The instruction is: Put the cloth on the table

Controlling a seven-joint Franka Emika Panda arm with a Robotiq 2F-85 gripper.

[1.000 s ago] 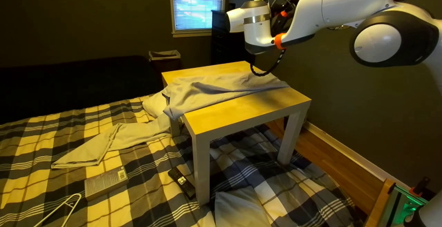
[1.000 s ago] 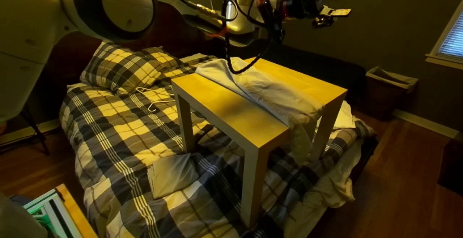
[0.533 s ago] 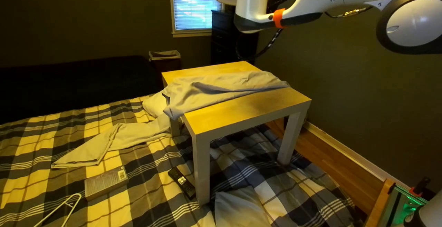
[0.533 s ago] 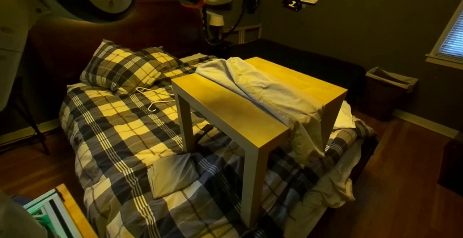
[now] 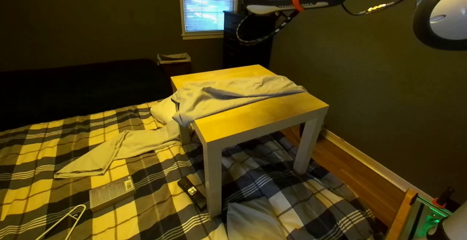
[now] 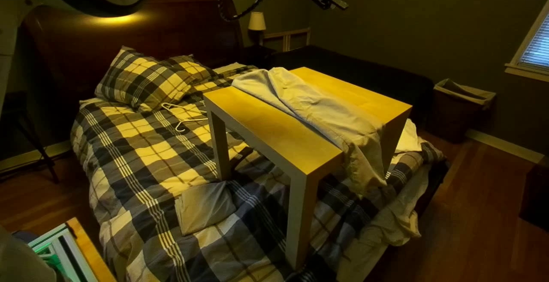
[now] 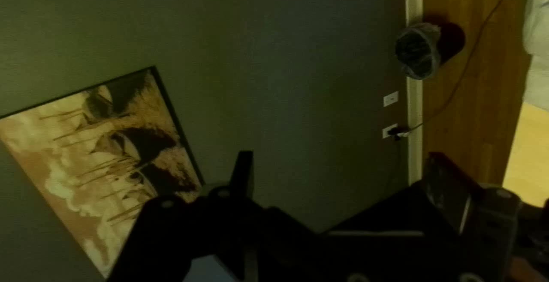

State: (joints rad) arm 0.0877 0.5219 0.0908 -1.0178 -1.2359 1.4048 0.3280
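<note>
A pale grey cloth [image 5: 233, 91] lies in loose folds across the top of the small wooden table [image 5: 262, 114]. One end hangs over the table's edge, as the cloth [image 6: 309, 106] also shows in an exterior view. My gripper [image 7: 341, 157] is open and empty in the wrist view, with its fingers wide apart and facing a wall. In an exterior view only a fingertip [image 6: 339, 3] and part of the gripper show, high above the table [image 6: 274, 132]. In the wrist view the table top [image 7: 529, 153] and pale cloth [image 7: 538, 25] show at the right edge.
The table stands on a bed with a plaid cover [image 5: 146, 189]. Another pale garment [image 5: 127, 145], a box [image 5: 112, 193], a remote [image 5: 192, 192], a hanger [image 5: 74, 214] and a folded cloth [image 6: 206, 209] lie on the bed. A framed picture [image 7: 120, 153] hangs on the wall.
The arm has risen and the gripper has moved up and away from the table, mostly out of the exterior views. The cloth's hanging end, blurred earlier, now hangs still.
</note>
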